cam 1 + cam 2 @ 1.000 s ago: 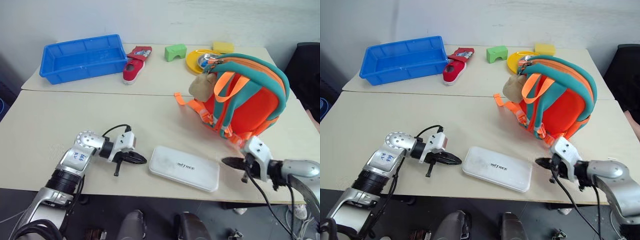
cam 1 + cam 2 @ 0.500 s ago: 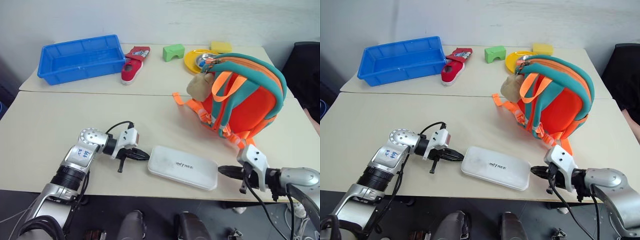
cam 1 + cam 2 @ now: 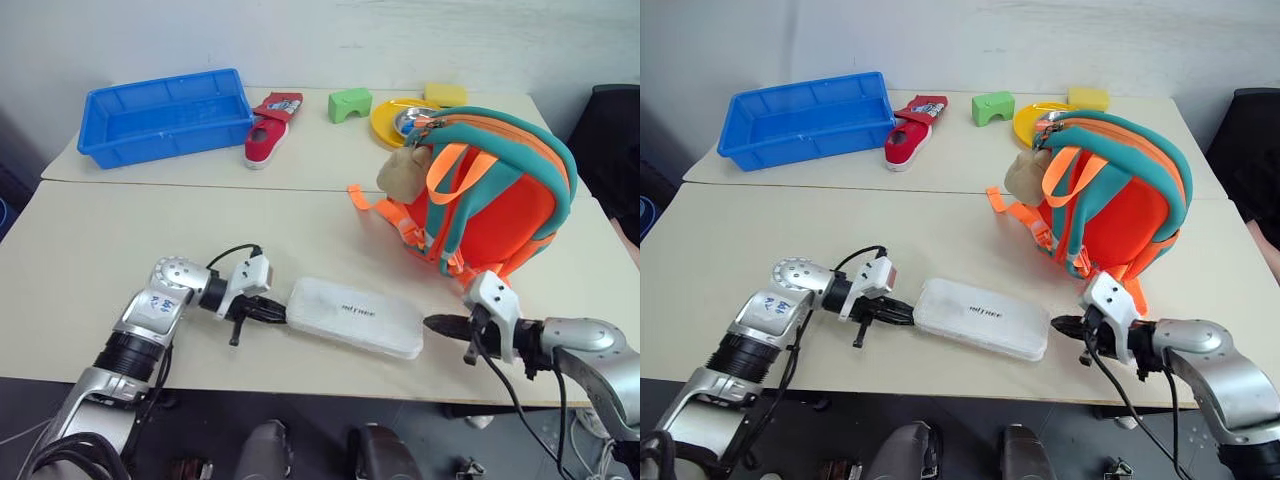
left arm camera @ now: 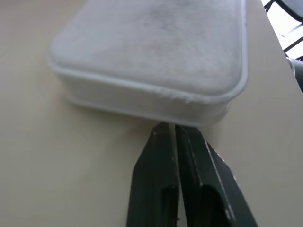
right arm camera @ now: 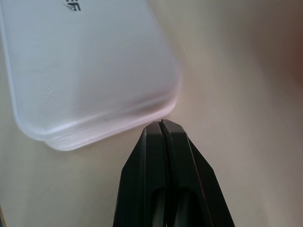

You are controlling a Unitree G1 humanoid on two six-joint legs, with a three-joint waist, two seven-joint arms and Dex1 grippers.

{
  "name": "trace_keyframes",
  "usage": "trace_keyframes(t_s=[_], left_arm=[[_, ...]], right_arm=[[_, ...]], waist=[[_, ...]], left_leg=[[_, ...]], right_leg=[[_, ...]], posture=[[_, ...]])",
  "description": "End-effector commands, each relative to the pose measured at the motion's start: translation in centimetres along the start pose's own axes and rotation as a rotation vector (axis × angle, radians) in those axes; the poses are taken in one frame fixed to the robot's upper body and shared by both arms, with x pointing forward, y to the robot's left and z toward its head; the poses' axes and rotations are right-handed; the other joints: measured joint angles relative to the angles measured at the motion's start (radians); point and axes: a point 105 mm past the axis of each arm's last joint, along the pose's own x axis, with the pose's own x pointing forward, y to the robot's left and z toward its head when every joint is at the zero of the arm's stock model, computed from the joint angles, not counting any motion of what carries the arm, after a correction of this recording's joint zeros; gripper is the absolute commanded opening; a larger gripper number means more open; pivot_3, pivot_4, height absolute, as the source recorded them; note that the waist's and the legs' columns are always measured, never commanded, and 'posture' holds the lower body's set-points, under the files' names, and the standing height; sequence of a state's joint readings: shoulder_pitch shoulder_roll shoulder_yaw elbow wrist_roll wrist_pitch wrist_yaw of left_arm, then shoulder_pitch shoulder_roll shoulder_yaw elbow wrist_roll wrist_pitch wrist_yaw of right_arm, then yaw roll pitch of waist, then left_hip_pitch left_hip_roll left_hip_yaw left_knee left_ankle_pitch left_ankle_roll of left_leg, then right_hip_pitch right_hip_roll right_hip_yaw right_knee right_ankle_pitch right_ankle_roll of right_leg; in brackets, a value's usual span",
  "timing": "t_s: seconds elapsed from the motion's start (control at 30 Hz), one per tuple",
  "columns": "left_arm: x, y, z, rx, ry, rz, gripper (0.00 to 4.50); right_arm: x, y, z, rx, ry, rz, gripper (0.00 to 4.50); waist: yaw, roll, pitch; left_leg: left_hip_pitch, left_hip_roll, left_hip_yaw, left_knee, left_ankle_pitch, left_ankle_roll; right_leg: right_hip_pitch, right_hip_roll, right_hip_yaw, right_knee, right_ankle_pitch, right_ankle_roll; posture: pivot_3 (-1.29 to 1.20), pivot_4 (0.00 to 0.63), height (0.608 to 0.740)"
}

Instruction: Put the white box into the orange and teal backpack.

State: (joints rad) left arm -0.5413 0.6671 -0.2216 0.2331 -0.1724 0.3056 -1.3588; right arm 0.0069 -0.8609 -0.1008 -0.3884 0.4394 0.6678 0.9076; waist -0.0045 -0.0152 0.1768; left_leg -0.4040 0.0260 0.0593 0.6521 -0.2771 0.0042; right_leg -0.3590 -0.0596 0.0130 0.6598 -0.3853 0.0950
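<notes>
The white box lies flat near the table's front edge, its dark lettering facing up. At its left end my left gripper touches the box's short side; its fingers are parted by a narrow slit with nothing between them. My right gripper is shut, and its tips sit against the right end of the box. The orange and teal backpack stands upright behind the right gripper, with a tan plush bear hanging on its left side.
On the far table stand a blue bin, a red shoe, a green block, a yellow plate and a yellow sponge. Orange straps trail from the backpack onto the table.
My right gripper slid left against the box's right end and pushed the box left until its other end met my left gripper. The left fingers have parted slightly.
</notes>
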Motion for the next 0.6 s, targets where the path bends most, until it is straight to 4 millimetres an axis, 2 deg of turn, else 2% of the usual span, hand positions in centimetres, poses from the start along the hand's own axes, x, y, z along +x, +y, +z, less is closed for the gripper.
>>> trace_keyframes(t_s=[0.03,0.1,0.2,0.3,0.37,0.4,0.5,0.6], left_arm=[[-2.2,-0.1,-0.8,-0.062,0.034,0.025,1.38],[-2.8,0.1,-0.5,-0.129,0.011,0.025,1.92],[-3.6,1.1,1.7,-0.353,-0.117,0.001,2.81],[-3.4,1.7,3.0,-0.592,-0.174,-0.052,3.73],[-3.1,1.1,3.7,-0.724,-0.178,-0.132,4.35],[-3.1,1.0,4.0,-0.760,-0.179,-0.159,4.47],[-2.3,1.4,3.8,-0.915,-0.145,-0.155,4.47],[-1.4,1.3,3.2,-0.950,-0.074,-0.152,4.47]], right_arm=[[-1.6,-0.3,0.7,-0.053,-0.012,-0.027,0.00],[-1.9,-0.4,0.5,-0.052,-0.005,-0.029,0.00],[-1.8,-0.1,0.2,-0.051,0.000,-0.020,0.00],[-1.3,0.1,0.1,-0.053,-0.003,-0.015,0.00],[-1.0,0.2,0.1,-0.056,-0.005,-0.013,0.00],[-0.9,0.3,0.2,-0.058,-0.006,-0.012,0.00],[-0.5,0.6,0.4,-0.072,-0.014,-0.001,0.00],[-0.3,0.6,0.6,-0.080,-0.020,-0.003,0.00]], waist=[[-0.001,0.000,0.000],[-0.003,0.000,0.000],[-0.002,0.000,0.000],[0.005,0.000,0.000],[0.001,0.000,0.000],[0.001,0.000,0.000],[-0.003,0.000,0.000],[-0.004,0.000,0.000]], left_leg=[[0.000,0.000,0.000,0.000,0.000,0.000],[0.001,0.000,0.000,0.000,0.000,0.001],[0.001,0.000,-0.001,0.000,0.000,0.001],[-0.002,-0.001,-0.004,0.002,0.000,0.001],[-0.002,-0.002,-0.005,0.002,0.000,0.001],[-0.002,-0.002,-0.005,0.002,0.000,0.001],[-0.002,-0.001,-0.005,0.001,0.002,-0.001],[-0.002,-0.001,-0.005,0.001,0.002,-0.001]], right_leg=[[0.000,0.000,0.000,0.000,0.000,0.000],[0.000,0.000,0.000,0.000,0.000,0.000],[0.001,0.000,-0.001,0.001,0.000,0.000],[0.001,-0.001,-0.004,0.001,0.000,0.000],[0.001,-0.001,-0.004,0.001,0.000,0.000],[0.001,-0.001,-0.004,0.001,0.000,0.000],[0.001,0.000,-0.004,0.001,0.000,0.000],[0.000,0.000,-0.004,0.001,0.000,0.000]], posture=[[0.00,0.150,0.740],[0.00,0.150,0.740],[0.00,0.150,0.740],[0.00,0.150,0.740],[0.00,0.150,0.740],[0.00,0.150,0.740],[0.00,0.150,0.740],[0.00,0.150,0.740]])
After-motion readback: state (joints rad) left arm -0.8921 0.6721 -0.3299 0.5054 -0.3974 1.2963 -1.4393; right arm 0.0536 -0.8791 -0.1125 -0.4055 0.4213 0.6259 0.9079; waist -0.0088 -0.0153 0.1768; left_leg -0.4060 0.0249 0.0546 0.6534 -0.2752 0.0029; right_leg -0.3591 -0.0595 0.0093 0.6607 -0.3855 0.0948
